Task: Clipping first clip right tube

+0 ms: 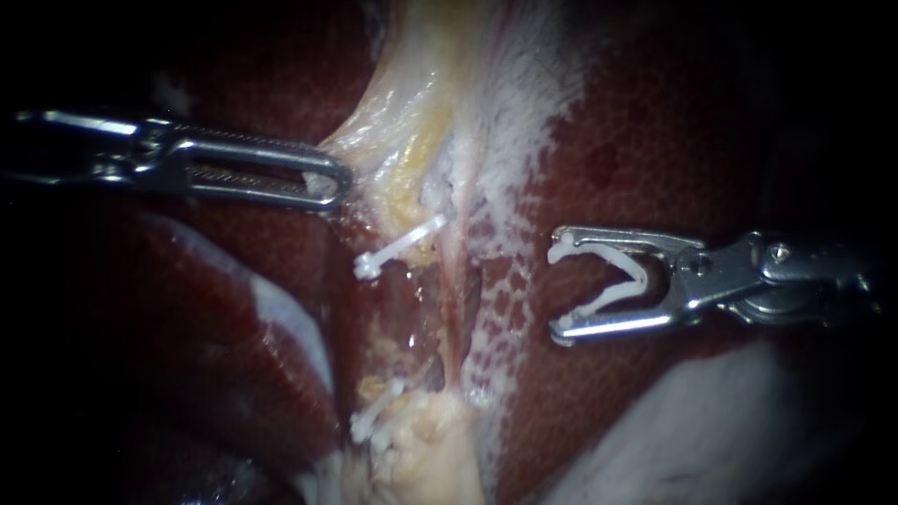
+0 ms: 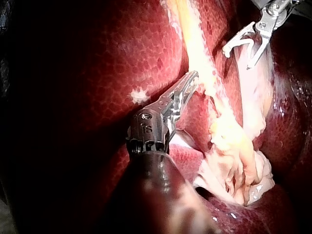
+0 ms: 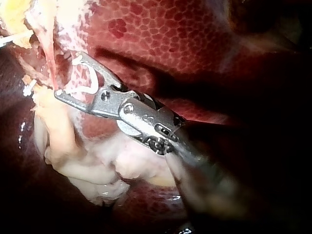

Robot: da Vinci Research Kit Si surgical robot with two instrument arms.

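**A:** Where does the right tube lie?

**B:** Right tube (image 1: 456, 304): a thin pink strand running down the middle of the opened tissue. Your right instrument (image 1: 559, 285) sits beside it over the liver (image 1: 655, 140), near but apart.

**A:** State of its hand?

**B:** Jaws stand wide. They hold the open clip (image 1: 622, 281), one white leg against each jaw.

**A:** And your other side?

**B:** Your left instrument (image 1: 332, 182): hand closed on pale tissue (image 1: 393, 131), farther up. Upper clip (image 1: 402, 245) is closed across the strand just left of the right tube. Lower clip (image 1: 374, 421) lies by the pale stump (image 1: 426, 449).
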